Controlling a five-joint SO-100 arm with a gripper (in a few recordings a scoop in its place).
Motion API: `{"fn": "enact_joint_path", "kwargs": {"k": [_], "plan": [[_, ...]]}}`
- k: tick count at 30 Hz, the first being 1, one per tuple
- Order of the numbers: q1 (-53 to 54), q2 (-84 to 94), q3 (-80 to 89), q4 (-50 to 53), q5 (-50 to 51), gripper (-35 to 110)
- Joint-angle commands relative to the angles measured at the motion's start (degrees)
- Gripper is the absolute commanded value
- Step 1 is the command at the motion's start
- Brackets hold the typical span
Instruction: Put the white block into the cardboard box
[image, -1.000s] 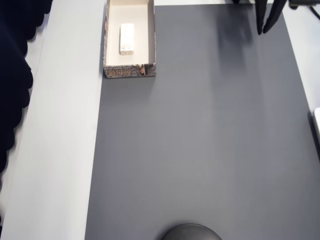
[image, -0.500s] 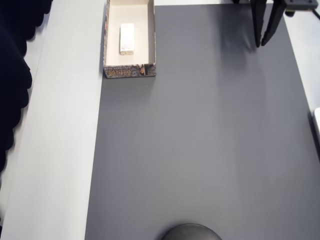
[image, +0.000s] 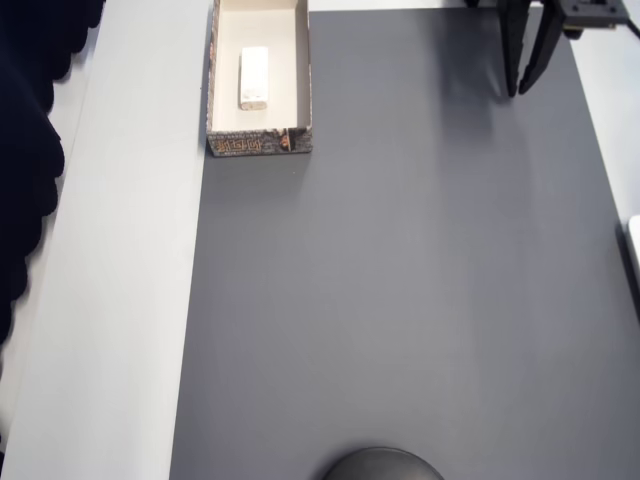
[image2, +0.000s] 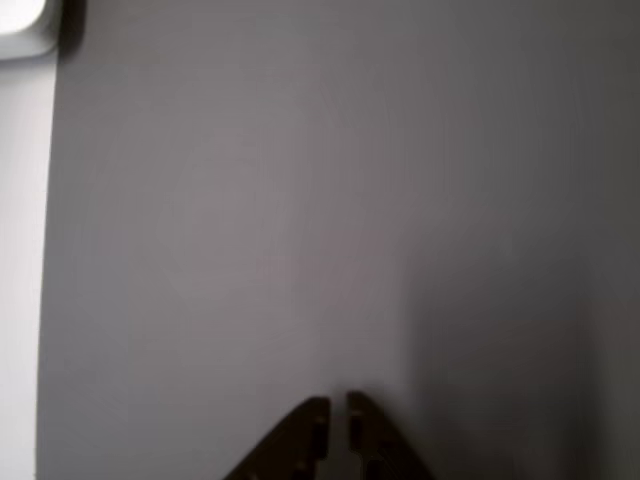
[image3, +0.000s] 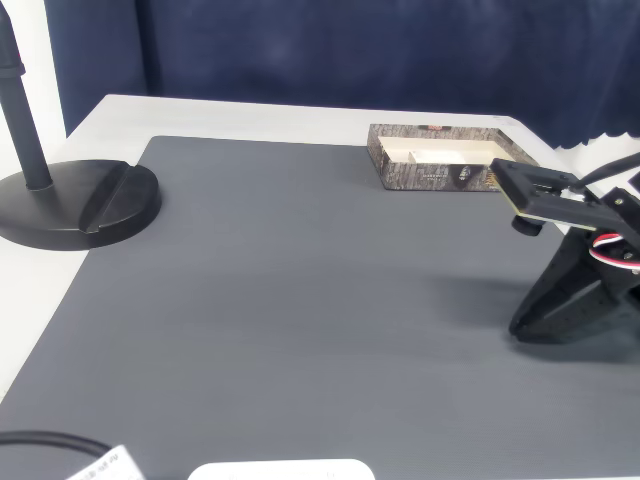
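A dark grey mat covers a white table. A navy curtain hangs across the top of the fixed view. A black round stand base sits left.

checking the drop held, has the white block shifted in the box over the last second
No. In the overhead view the white block lies at the same spot inside the cardboard box, equally spaced from its walls as before.

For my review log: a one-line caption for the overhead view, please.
White block lies inside the cardboard box; gripper sits apart at the mat's far edge.
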Motion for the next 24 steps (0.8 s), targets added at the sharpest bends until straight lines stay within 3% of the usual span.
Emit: {"fn": "enact_joint_path", "kwargs": {"k": [1, 24], "plan": [[0.53, 1.93, 1.05, 1.76, 0.00, -2], [-3.87, 1.93, 1.05, 2.02, -1.58, -2]]}}
